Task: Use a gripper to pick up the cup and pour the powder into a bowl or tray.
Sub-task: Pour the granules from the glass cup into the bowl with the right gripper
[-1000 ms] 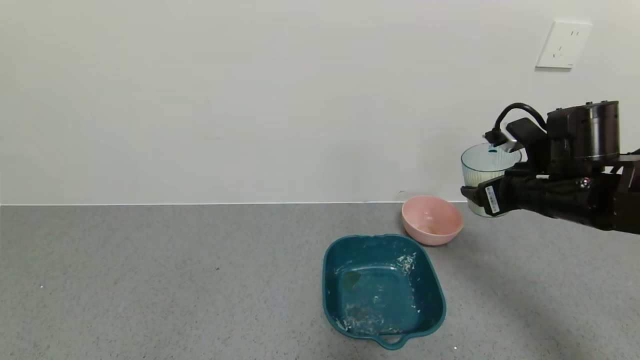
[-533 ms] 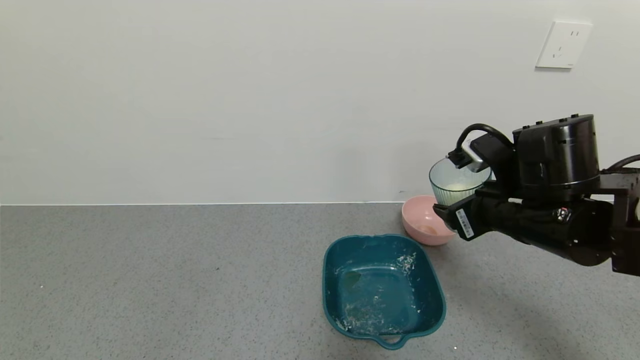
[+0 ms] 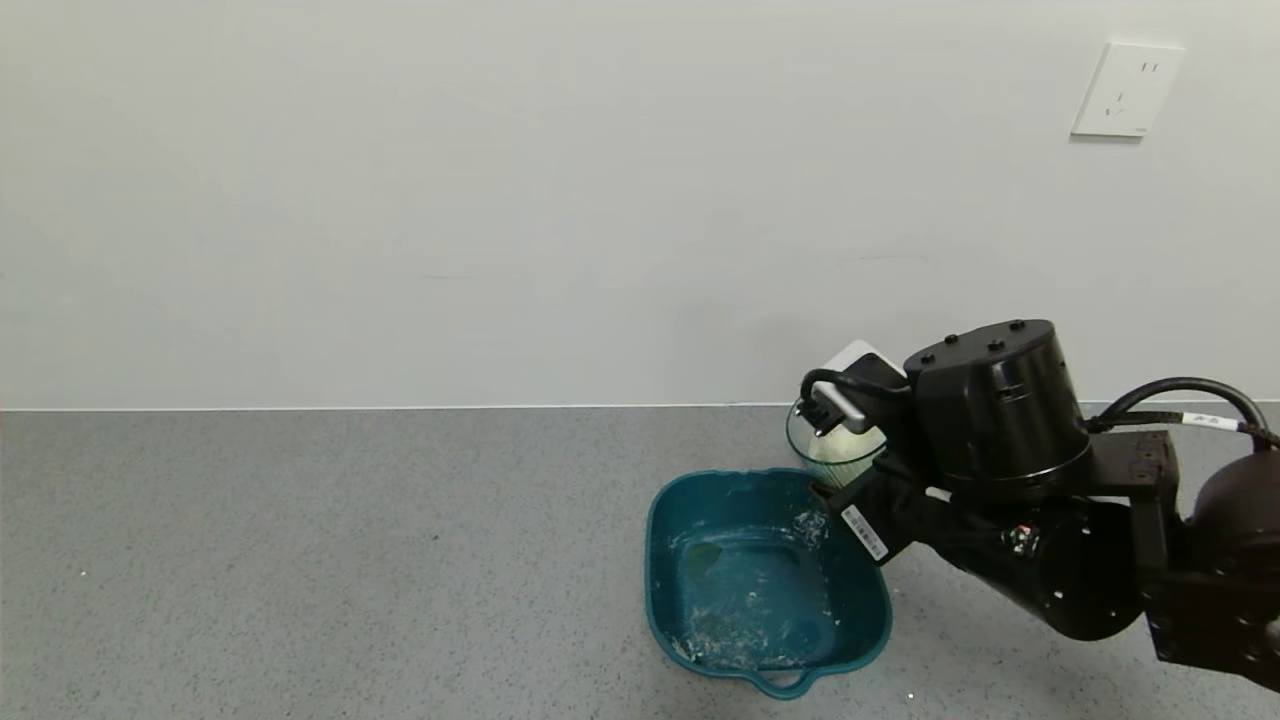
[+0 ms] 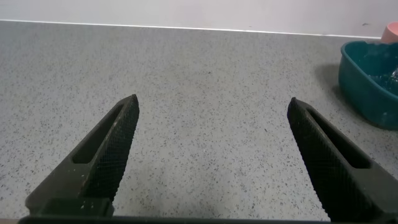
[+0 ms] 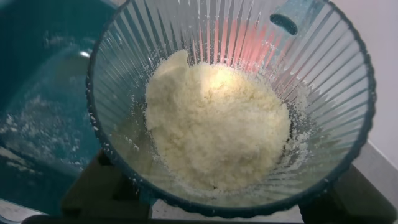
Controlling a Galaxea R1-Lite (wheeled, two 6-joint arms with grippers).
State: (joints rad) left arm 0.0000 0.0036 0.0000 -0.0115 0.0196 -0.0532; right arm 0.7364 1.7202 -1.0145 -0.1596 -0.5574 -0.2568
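Note:
My right gripper [image 3: 850, 485] is shut on the translucent ribbed cup [image 3: 835, 450] and holds it tilted at the far right corner of the dark teal tray [image 3: 660, 560]. In the right wrist view the cup [image 5: 323, 74] fills the frame, with a heap of cream powder [image 5: 217, 124] lying against its lower wall, and the tray [image 5: 37, 93] lies beside and below the rim. The tray's floor bears powder smears. My left gripper [image 4: 211, 155] is open and empty over bare counter, out of the head view.
The grey speckled counter [image 3: 300, 560] runs to a white wall with a socket [image 3: 1125, 90]. A sliver of the pink bowl [image 4: 392, 31] shows behind the tray [image 4: 367, 74] in the left wrist view; my right arm hides it in the head view.
My right arm has carried the cup down and to the left, from the right of the pink bowl to the tray's far right corner, and tilted it. The left gripper has not visibly changed.

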